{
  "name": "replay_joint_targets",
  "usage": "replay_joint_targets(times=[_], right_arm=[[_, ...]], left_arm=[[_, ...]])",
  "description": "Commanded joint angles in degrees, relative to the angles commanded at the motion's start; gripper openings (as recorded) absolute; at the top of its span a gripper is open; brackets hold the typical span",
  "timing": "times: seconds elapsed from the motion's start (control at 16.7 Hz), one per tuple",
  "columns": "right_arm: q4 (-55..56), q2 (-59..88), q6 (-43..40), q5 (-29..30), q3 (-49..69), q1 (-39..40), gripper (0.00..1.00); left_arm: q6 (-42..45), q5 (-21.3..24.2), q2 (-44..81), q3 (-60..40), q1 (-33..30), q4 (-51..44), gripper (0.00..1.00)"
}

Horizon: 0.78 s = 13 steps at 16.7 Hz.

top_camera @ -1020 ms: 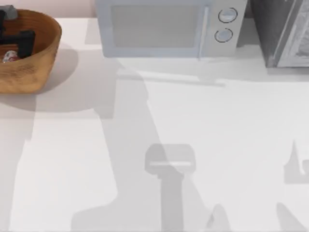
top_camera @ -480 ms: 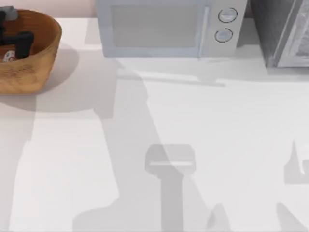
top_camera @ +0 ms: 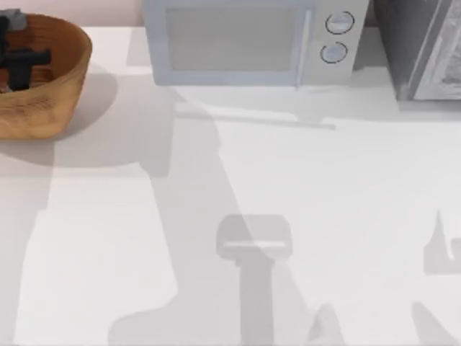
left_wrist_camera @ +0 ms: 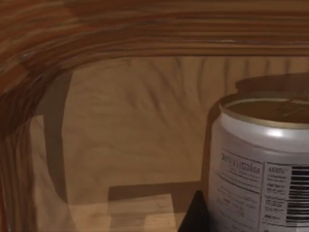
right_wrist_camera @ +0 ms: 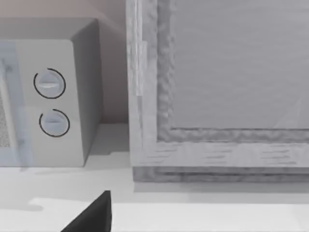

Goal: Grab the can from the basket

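- One basket (top_camera: 50, 86) — far left of the table (top_camera: 302, 216)
- One can (left_wrist_camera: 263, 159) — standing inside it
- One microwave (top_camera: 245, 43) with two dials (top_camera: 339, 23)
- One grey cabinet (top_camera: 425, 50)

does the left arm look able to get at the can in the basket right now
Probably yes. The left gripper is already down inside the basket, and its wrist view shows the can upright and close, with bare basket floor beside it and nothing lying between them.

Microwave (top_camera: 248, 42) w/ grey cabinet (top_camera: 421, 47) beside, on table (top_camera: 288, 216).
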<state>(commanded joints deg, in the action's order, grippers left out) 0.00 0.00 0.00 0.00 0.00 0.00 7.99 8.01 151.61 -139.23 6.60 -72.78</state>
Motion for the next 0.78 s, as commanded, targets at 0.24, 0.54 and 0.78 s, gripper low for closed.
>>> replay_joint_targets(times=[0.24,0.54,0.78], right_arm=[[0.0,0.0,0.0,0.0,0.0,0.0,1.00],[0.0,0.0,0.0,0.0,0.0,0.0,1.00],[0.0,0.0,0.0,0.0,0.0,0.0,1.00]], left_arm=[[0.0,0.0,0.0,0.0,0.0,0.0,0.00],[0.0,0.0,0.0,0.0,0.0,0.0,0.00],[-1.1,-0.5,-5.9,3.5,0.0,0.8,0.00]])
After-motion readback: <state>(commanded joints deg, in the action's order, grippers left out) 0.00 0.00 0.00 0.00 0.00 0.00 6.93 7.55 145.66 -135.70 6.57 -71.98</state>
